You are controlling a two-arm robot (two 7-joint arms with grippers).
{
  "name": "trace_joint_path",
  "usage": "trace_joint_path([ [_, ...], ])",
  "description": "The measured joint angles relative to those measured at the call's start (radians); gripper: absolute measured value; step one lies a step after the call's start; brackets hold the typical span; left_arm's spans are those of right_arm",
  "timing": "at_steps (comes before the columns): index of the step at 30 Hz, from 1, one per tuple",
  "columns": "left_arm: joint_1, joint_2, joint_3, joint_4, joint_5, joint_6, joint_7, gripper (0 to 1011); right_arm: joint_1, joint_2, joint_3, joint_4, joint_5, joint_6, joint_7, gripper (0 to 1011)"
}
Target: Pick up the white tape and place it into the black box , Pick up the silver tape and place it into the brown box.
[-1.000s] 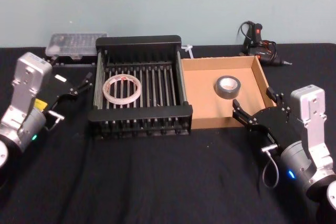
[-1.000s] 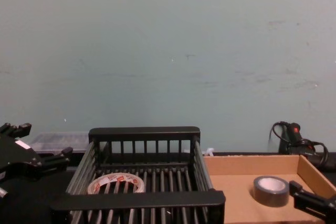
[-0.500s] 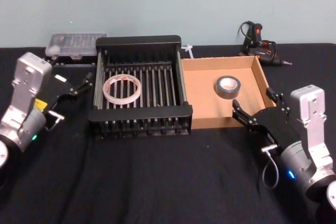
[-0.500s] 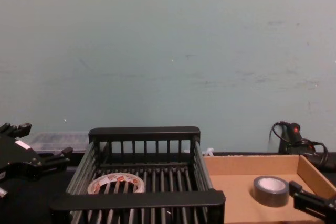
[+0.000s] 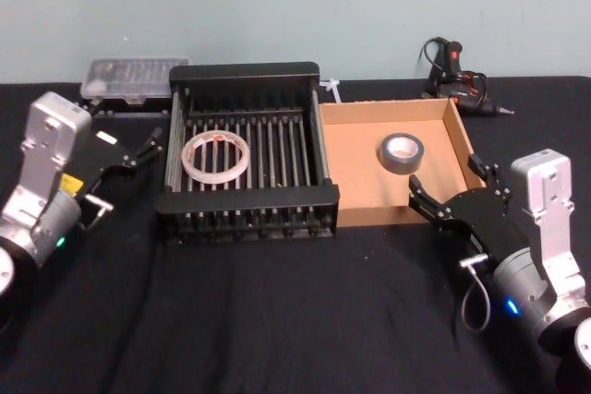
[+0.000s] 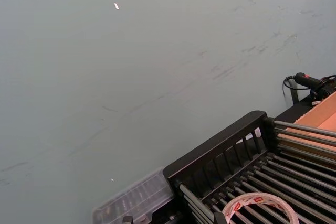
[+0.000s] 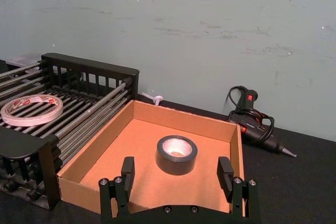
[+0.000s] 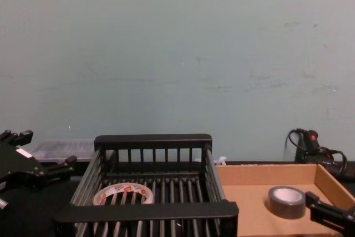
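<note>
Resting flat, the white tape (image 5: 217, 156) lies in the black box (image 5: 247, 204) and the silver tape (image 5: 401, 151) in the brown box (image 5: 371, 206). Both empty claws, left gripper (image 5: 137, 148) and right gripper (image 5: 450, 187), appear spread; each should withdraw straight back, clear of the walls.

The white tape (image 5: 216, 156), a flat whitish roll with red print and a wide centre hole, lies flat on the slatted bottom of the black box (image 5: 247, 200), toward its left side. The black box touches the brown box (image 5: 360, 173) on its right. The silver tape (image 5: 401, 152), a thick dark grey roll with a pale core, lies flat in the brown box, right of centre.
</note>
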Motion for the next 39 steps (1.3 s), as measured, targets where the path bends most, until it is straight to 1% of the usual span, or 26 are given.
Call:
trace_joint_path([
  [39, 0.000, 0.000, 0.000, 0.000, 0.000, 0.000, 0.000, 1001, 0.000, 0.000, 0.000, 0.000, 0.000, 0.000, 0.000, 1002],
])
